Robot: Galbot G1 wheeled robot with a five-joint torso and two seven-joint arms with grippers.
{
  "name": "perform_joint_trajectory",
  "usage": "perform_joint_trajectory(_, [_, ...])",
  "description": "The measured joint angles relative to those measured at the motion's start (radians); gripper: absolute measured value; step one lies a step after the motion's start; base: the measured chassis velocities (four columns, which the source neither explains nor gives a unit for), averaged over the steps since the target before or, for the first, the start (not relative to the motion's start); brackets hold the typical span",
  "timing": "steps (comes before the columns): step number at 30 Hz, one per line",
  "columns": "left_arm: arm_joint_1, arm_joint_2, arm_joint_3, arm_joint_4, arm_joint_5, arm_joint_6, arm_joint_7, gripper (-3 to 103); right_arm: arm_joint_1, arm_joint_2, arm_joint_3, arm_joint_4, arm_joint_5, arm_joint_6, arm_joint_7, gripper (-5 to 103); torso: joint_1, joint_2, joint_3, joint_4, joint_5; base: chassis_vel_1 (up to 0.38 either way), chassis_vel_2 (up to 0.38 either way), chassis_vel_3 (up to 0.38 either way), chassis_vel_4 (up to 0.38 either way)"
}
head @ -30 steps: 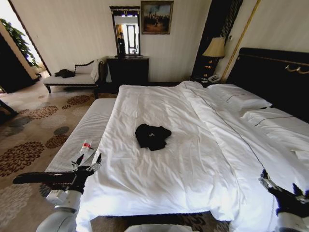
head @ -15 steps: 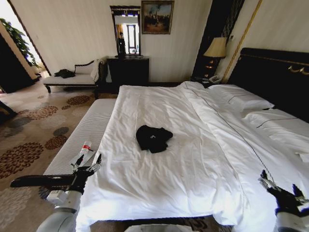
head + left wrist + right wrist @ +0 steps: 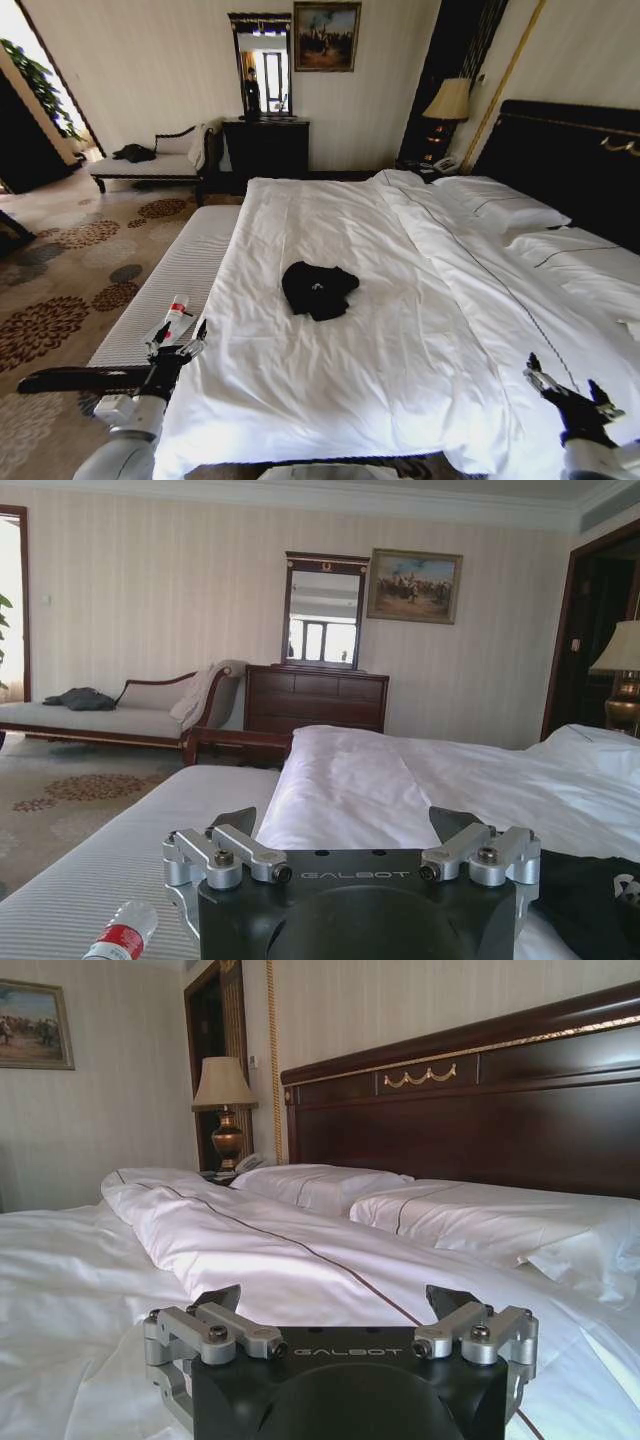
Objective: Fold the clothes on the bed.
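Bed (image 3: 400,330): white cloth duvet, smooth weave, softly creased, faint sheen; headboard (image 3: 480,1110) dark polished wood with gilt trim. T-shirt (image 3: 318,289): black soft cloth, matt, crumpled. Left end effector (image 3: 352,845): matt black body, brushed bare-metal finger links with dark screws. Right end effector (image 3: 340,1318): same matt black housing and grey metal links. Counter (image 3: 170,285): cloth covering, fine grey-white stripes, matt. Bottle (image 3: 122,935): clear glossy plastic, red label.
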Motion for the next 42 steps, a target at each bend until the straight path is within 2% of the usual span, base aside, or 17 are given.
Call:
perform_joint_trajectory(6, [-0.055, 0.042, 0.022, 0.024, 0.008, 0.02, -0.005, 99, 0.02, -0.029, -0.006, -0.007, 0.003, -0.003, 0.009, 100, 0.0, 0.0, 0.0, 0.0003, 0.0001, 0.0, 0.0, 0.0, 0.0])
perform_joint_trajectory(9, [-0.142, 0.101, 0.059, 0.056, -0.006, 0.077, -0.028, 99, 0.024, -0.032, -0.016, -0.007, 0.004, -0.004, 0.014, 100, 0.0, 0.0, 0.0, -0.0005, -0.0002, 0.0, 0.0, 0.0, 0.0])
perform_joint_trajectory(10, [-0.142, 0.101, 0.059, 0.056, -0.006, 0.077, -0.028, 99, 0.024, -0.032, -0.016, -0.007, 0.004, -0.004, 0.014, 100, 0.0, 0.0, 0.0, -0.0005, -0.0002, 0.0, 0.0, 0.0, 0.0])
perform_joint_trajectory(14, [-0.209, 0.166, 0.079, 0.083, -0.047, 0.122, -0.044, 100, 0.02, -0.025, -0.029, -0.008, -0.002, -0.001, 0.015, 100, 0.0, 0.0, 0.0, 0.0002, -0.0003, 0.0, 0.0, 0.0, 0.0])
perform_joint_trajectory(17, [-0.27, 0.252, 0.09, 0.108, -0.128, 0.163, -0.052, 100, -0.002, -0.002, -0.029, -0.011, -0.009, 0.019, 0.013, 100, 0.0, 0.0, 0.0, 0.0002, 0.0, 0.0, 0.0, 0.0, 0.0])
perform_joint_trajectory(19, [-0.347, 0.337, 0.136, 0.144, -0.174, 0.19, -0.055, 100, -0.02, 0.009, -0.025, -0.017, -0.009, 0.036, 0.011, 100, 0.0, 0.0, 0.0, 0.0001, 0.0, 0.0, 0.0, 0.0, 0.0])
perform_joint_trajectory(21, [-0.382, 0.364, 0.165, 0.161, -0.194, 0.203, -0.058, 100, -0.023, 0.011, -0.023, -0.018, -0.009, 0.04, 0.011, 100, 0.0, 0.0, 0.0, -0.0005, 0.0003, 0.0, 0.0, 0.0, 0.0])
perform_joint_trajectory(24, [-0.619, 0.444, 0.326, 0.255, -0.264, 0.242, -0.093, 100, -0.022, 0.01, -0.022, -0.019, -0.009, 0.044, 0.012, 100, 0.0, 0.0, 0.0, -0.0001, 0.0, 0.0, 0.0, 0.0, 0.0])
perform_joint_trajectory(25, [-0.619, 0.444, 0.326, 0.255, -0.264, 0.242, -0.093, 100, -0.022, 0.01, -0.022, -0.019, -0.009, 0.044, 0.012, 100, 0.0, 0.0, 0.0, -0.0001, 0.0, 0.0, 0.0, 0.0, 0.0])
perform_joint_trajectory(28, [-0.847, 0.459, 0.528, 0.368, -0.305, 0.262, -0.114, 100, -0.02, 0.004, -0.022, -0.02, -0.009, 0.042, 0.015, 100, 0.0, 0.0, 0.0, -0.0005, -0.0004, 0.0, 0.0, 0.0, 0.0])
perform_joint_trajectory(29, [-0.847, 0.459, 0.528, 0.368, -0.305, 0.262, -0.114, 100, -0.02, 0.004, -0.022, -0.02, -0.009, 0.042, 0.015, 100, 0.0, 0.0, 0.0, -0.0005, -0.0004, 0.0, 0.0, 0.0, 0.0])
perform_joint_trajectory(32, [-1.075, 0.415, 0.733, 0.512, -0.359, 0.287, -0.14, 100, -0.021, 0.002, -0.02, -0.033, -0.009, 0.042, 0.017, 100, 0.0, 0.0, 0.0, 0.0001, -0.0001, 0.0, 0.0, 0.0, 0.0])
perform_joint_trajectory(33, [-1.146, 0.39, 0.793, 0.564, -0.378, 0.295, -0.149, 100, -0.021, 0.002, -0.018, -0.038, -0.009, 0.042, 0.018, 100, 0.0, 0.0, 0.0, -0.0006, -0.0001, 0.0, 0.0, 0.0, 0.0])
perform_joint_trajectory(34, [-1.146, 0.39, 0.793, 0.564, -0.378, 0.295, -0.149, 100, -0.021, 0.002, -0.018, -0.038, -0.009, 0.042, 0.018, 100, 0.0, 0.0, 0.0, -0.0006, -0.0001, 0.0, 0.0, 0.0, 0.0])
perform_joint_trajectory(37, [-1.262, 0.331, 0.911, 0.658, -0.41, 0.31, -0.154, 100, -0.021, 0.0, -0.013, -0.051, -0.009, 0.043, 0.021, 100, 0.0, 0.0, 0.0, 0.0002, 0.0, 0.0, 0.0, 0.0, 0.0])
perform_joint_trajectory(39, [-1.285, 0.317, 0.935, 0.676, -0.422, 0.317, -0.154, 100, -0.019, -0.001, -0.012, -0.054, -0.008, 0.043, 0.022, 100, 0.0, 0.0, 0.0, 0.0002, 0.0, 0.0, 0.0, 0.0, 0.0])
perform_joint_trajectory(42, [-1.37, 0.263, 1.017, 0.747, -0.482, 0.374, -0.156, 100, -0.009, -0.004, -0.013, -0.067, -0.008, 0.043, 0.025, 100, 0.0, 0.0, 0.0, 0.0001, 0.0002, 0.0, 0.0, 0.0, 0.0])
